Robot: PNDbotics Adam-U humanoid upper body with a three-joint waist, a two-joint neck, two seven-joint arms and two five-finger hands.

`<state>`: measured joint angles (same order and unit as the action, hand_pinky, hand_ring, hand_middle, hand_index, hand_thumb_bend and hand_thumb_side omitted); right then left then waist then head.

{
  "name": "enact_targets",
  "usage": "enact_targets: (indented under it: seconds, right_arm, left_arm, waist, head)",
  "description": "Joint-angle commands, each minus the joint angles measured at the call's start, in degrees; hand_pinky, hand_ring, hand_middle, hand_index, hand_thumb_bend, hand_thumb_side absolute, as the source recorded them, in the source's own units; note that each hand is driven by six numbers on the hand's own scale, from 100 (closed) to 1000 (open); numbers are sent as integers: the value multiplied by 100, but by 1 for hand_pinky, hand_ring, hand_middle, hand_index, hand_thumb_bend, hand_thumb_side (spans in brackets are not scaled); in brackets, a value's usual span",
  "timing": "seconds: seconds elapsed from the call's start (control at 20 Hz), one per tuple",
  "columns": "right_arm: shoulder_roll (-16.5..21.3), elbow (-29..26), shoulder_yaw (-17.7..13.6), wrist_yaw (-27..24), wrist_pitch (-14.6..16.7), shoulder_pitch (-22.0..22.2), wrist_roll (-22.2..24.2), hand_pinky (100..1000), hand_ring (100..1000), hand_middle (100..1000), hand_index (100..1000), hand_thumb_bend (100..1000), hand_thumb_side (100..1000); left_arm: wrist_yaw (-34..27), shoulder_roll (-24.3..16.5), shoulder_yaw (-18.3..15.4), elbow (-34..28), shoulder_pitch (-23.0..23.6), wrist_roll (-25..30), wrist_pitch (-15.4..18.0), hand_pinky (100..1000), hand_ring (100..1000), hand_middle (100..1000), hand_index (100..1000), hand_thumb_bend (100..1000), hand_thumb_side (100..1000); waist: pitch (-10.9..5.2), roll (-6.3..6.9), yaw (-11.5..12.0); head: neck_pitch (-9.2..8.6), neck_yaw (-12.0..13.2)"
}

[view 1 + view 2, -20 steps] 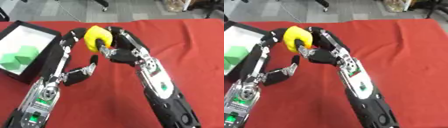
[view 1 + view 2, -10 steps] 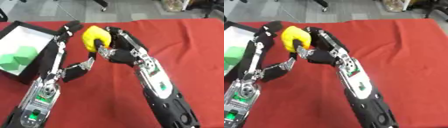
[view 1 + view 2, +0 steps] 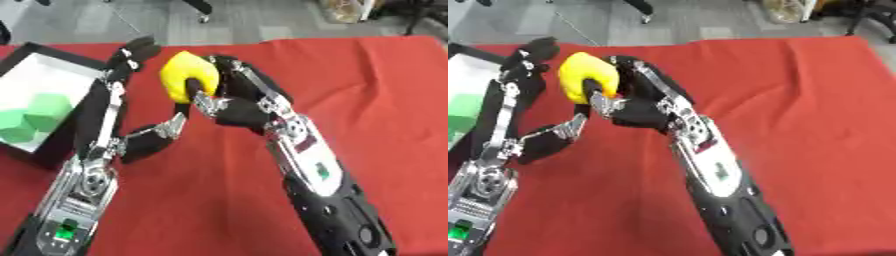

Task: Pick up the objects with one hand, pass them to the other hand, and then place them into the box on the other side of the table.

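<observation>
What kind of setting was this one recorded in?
Probably a lab or office: a table under a red cloth, grey floor beyond with what look like chair wheels, and a box holding green blocks.

The surface [image 3: 385, 100] is covered with a red cloth that reaches to its far edge, and behind it is a grey floor [image 3: 262, 20]. At the left side of the surface stands a black box [image 3: 66, 135] with a white inside. Green blocks [image 3: 33, 116] lie in it.
</observation>
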<state>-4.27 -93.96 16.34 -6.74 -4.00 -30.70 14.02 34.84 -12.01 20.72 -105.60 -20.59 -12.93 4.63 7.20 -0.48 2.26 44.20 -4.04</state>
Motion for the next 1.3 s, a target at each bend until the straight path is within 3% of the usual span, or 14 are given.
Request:
enact_targets:
  seconds: [0.05, 0.1, 0.2, 0.25, 0.5, 0.95, 1.3]
  right_arm:
    - [-45, -15, 6, -2, -47, -34, 8, 805, 682, 408, 380, 100, 100]
    - [-47, -15, 7, -4, -53, -30, 16, 805, 682, 408, 380, 100, 100]
    - [-49, -15, 10, -13, -64, -25, 37, 805, 682, 408, 380, 100, 100]
    - [-46, -16, 11, -21, -71, -22, 48, 805, 682, 408, 380, 100, 100]
    - [-35, -15, -1, -69, -104, -9, 113, 805, 682, 408, 380, 100, 100]
    - [-27, -12, -27, -86, -135, 11, 302, 804, 681, 408, 379, 100, 100]
    - [-29, -18, -37, -70, -132, 18, 408, 803, 681, 407, 378, 100, 100]
  left_arm:
    - [9, -20, 43, -278, -110, 195, 189, 816, 847, 868, 886, 323, 211]
    - [22, -29, 53, -305, -110, 274, 240, 817, 847, 868, 887, 291, 202]
    - [27, -51, 75, -363, -109, 424, 324, 819, 848, 868, 888, 329, 211]
    - [19, -64, 89, -397, -108, 493, 358, 819, 848, 868, 888, 292, 201]
    - [-69, -92, 155, -559, -132, 665, 430, 818, 846, 865, 885, 285, 196]
    - [-204, -76, 201, -614, -210, 596, 317, 798, 804, 820, 834, 140, 173]
    - [-105, -78, 221, -590, -206, 575, 250, 797, 801, 817, 831, 114, 152]
  waist:
    - [-183, -2, -7]
    - [-183, 0, -9]
    - [-183, 3, -17]
    - [-183, 5, -20]
    - [-185, 10, -35]
    - [-187, 15, -46]
    - [-191, 22, -60]
  head:
    - [-9, -32]
    - [-9, -34]
    - [-9, -33]
    - [-9, -33]
    - [-9, -47]
    - [-9, -49]
    - [-9, -40]
